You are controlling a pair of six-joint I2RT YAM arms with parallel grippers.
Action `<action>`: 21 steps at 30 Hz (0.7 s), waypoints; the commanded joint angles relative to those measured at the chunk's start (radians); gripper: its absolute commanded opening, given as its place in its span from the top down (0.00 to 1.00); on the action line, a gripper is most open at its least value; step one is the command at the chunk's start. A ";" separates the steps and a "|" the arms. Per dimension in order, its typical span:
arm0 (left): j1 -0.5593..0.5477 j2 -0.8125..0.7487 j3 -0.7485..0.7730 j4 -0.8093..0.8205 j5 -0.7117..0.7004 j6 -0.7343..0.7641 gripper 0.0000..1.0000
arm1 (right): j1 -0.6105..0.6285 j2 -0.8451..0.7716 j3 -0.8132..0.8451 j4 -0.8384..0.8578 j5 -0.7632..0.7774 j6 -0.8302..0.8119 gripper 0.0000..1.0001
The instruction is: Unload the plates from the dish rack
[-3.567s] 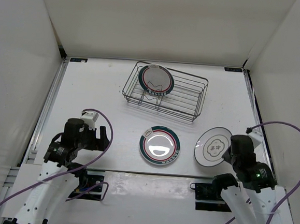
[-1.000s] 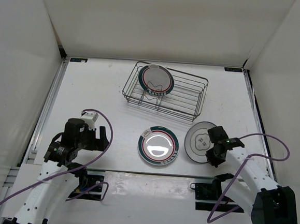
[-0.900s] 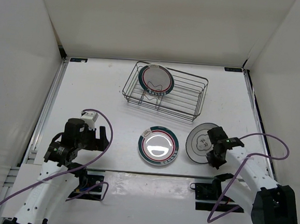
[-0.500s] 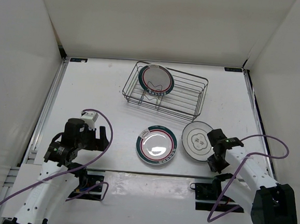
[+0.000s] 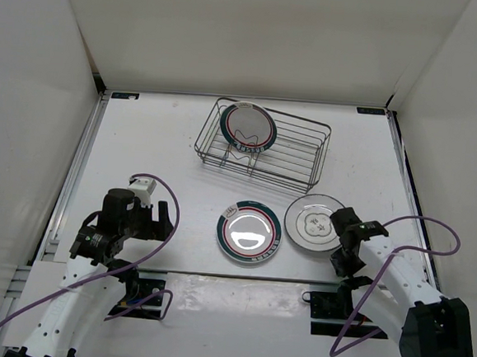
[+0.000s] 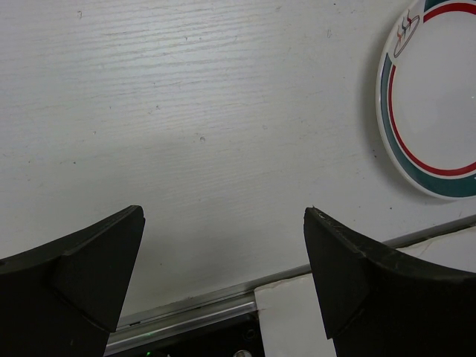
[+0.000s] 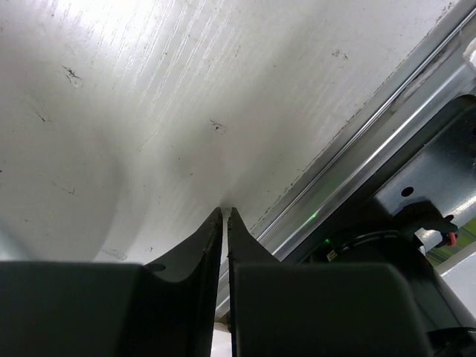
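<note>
legible text: none | plain plate (image 5: 312, 224) centre mark: unreadable

Table (image 5: 149, 155): white, grained surface, faint dark scuffs and specks in the wrist views.
Walls (image 5: 250, 30): plain white panels at the back, left and right of the table.
Side rail (image 5: 74, 182): silver strip along the table's left edge.
Near rail (image 7: 357, 149): silver metal channel at the table's near edge, small green glints beside it.
Corner labels (image 5: 124, 96): small dark tags at both far corners.
</note>
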 commanded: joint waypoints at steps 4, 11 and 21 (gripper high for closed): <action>-0.004 -0.008 -0.001 -0.003 -0.006 -0.003 0.00 | 0.000 -0.015 -0.007 -0.053 0.027 -0.004 0.91; -0.004 -0.011 0.001 -0.003 -0.004 -0.003 0.00 | 0.002 -0.043 0.022 -0.071 0.045 -0.016 0.91; -0.002 -0.014 -0.001 -0.005 -0.004 -0.003 0.00 | -0.003 -0.092 0.047 -0.093 0.065 -0.025 0.90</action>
